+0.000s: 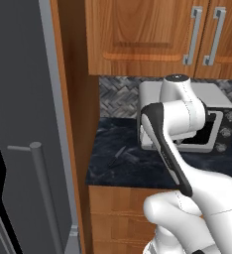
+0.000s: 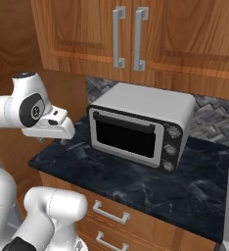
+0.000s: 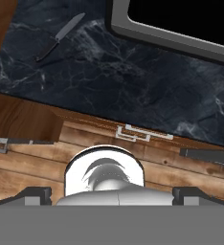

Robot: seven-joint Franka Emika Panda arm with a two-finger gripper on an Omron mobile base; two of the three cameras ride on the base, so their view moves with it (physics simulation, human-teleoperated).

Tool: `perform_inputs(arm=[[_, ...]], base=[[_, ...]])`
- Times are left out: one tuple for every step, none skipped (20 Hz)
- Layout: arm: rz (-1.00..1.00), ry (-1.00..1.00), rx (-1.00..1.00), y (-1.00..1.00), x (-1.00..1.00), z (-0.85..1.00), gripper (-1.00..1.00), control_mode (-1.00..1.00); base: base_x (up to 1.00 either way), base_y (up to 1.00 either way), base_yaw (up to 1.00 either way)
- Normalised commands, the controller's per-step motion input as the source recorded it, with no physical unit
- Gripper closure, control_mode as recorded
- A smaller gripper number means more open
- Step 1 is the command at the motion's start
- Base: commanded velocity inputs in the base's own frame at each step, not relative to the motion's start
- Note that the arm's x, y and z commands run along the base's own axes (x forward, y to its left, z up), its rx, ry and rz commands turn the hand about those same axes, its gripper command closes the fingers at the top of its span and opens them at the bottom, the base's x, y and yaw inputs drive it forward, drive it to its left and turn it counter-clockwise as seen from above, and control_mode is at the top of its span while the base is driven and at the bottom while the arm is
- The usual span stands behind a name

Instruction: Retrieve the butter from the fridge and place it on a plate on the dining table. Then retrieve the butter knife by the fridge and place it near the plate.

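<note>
Dark marble desk [image 1: 138,166] under wooden wall cupboards [image 1: 138,34], herringbone tile backsplash [image 1: 118,94] behind. White toaster oven [image 2: 141,125] with black door stands on desk. Butter knife [image 3: 60,36] lies flat on marble near left end, apart from oven, just beside wood side panel. Grey fridge [image 1: 24,124] at far left. Tool [image 3: 112,194] jaws spread wide, empty, high above desk front and drawer handle [image 3: 138,132].

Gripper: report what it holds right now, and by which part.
Nothing is held. The gripper is open with its jaws wide apart, above the counter's front edge. The butter knife lies untouched on the dark marble counter, apart from the fingers.
</note>
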Motion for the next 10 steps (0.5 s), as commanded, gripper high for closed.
perform_inputs(arm=[[0.00,0.00,0.00,0.00,0.00,0.00,-1.00,1.00],[0.00,0.00,0.00,0.00,0.00,0.00,-1.00,-1.00],[0.00,0.00,0.00,0.00,0.00,0.00,-1.00,-1.00],[0.00,0.00,0.00,0.00,0.00,0.00,-1.00,-1.00],[0.00,0.00,0.00,0.00,0.03,0.00,-1.00,-1.00],[0.00,-0.01,0.00,0.00,0.06,-0.01,-1.00,-1.00],[0.00,-0.08,0.00,0.17,0.31,-0.14,-1.00,-1.00],[0.00,-0.13,0.00,0.23,0.34,-0.17,-1.00,-1.00],[0.00,-0.13,0.01,0.05,0.35,-0.33,-1.00,-1.00],[0.00,-0.14,0.02,0.07,0.35,-0.29,-1.00,-1.00]], base=[[0.00,0.00,0.00],[0.00,0.00,0.00],[0.00,0.00,0.00],[0.00,0.00,0.00],[0.00,0.00,0.00],[0.00,0.00,0.00],[0.00,0.00,0.00],[0.00,0.00,0.00],[0.00,0.00,0.00],[0.00,0.00,0.00]])
